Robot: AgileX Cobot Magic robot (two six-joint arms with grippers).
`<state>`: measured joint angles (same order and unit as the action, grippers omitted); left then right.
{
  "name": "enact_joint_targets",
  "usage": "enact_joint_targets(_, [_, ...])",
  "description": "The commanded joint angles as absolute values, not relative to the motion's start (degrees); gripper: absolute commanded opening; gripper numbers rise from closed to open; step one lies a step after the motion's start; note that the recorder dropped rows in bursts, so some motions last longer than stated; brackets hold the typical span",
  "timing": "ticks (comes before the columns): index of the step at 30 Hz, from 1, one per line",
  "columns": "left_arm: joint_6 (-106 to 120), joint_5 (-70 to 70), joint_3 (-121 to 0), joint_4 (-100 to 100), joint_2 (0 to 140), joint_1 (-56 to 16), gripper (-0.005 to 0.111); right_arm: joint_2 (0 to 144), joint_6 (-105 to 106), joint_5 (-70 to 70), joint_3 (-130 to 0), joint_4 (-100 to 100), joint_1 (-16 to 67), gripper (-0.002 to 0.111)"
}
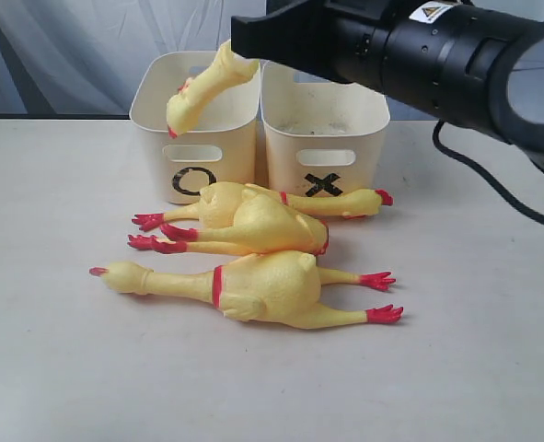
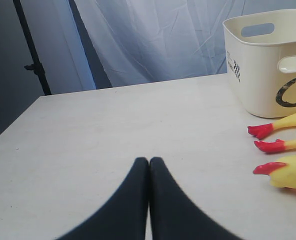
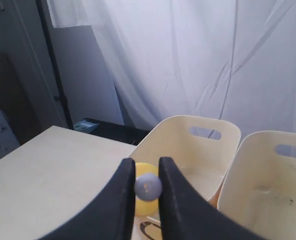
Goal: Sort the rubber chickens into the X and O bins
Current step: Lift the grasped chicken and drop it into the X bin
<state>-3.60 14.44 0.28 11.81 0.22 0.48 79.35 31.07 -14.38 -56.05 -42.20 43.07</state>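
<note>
Aloft, held chicken (image 1: 207,87); others (image 1: 267,281) fronting bins (image 1: 345,138)

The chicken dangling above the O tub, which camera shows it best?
The exterior view: the held chicken hangs head-down over the O bin. The right wrist view shows only its yellow end in the right gripper; the left wrist view misses it.

A pale, matte desk (image 1: 474,368) spreads across the foreground, its surface plain and faintly speckled. Behind it hangs a white, creased curtain (image 3: 198,60). Beside the curtain stands a thin black pole (image 2: 30,55) with a small clamp partway up, against a dark grey wall (image 2: 2,75). Beyond the desk's far edge sits a low dark object (image 3: 112,132), too dim to identify.
</note>
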Motion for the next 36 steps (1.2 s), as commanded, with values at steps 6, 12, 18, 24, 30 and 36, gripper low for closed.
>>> enact_joint_targets(6, [-3.9,13.3,0.0,11.9,0.0,0.4,0.0,78.7,33.4,-16.9,-56.5,-46.9,34.4,-0.001])
enact_joint_targets(12, [-3.9,13.3,0.0,11.9,0.0,0.4,0.0,78.7,33.9,-18.2,-56.5,-46.9,30.5,-0.001])
enact_joint_targets(18, [-3.9,13.3,0.0,11.9,0.0,0.4,0.0,81.4,34.0,-21.4,-56.5,-46.5,27.7,-0.001])
enact_joint_targets(24, [-3.9,13.3,0.0,11.9,0.0,0.4,0.0,90.9,34.0,-25.3,-60.5,-46.4,27.4,-0.001])
enact_joint_targets(30, [-3.9,13.3,0.0,11.9,0.0,0.4,0.0,104.7,34.0,-26.3,-71.4,-46.4,27.4,-0.001])
enact_joint_targets(36, [-3.9,13.3,0.0,11.9,0.0,0.4,0.0,111.9,34.0,-22.5,-77.4,-46.4,27.4,0.014])
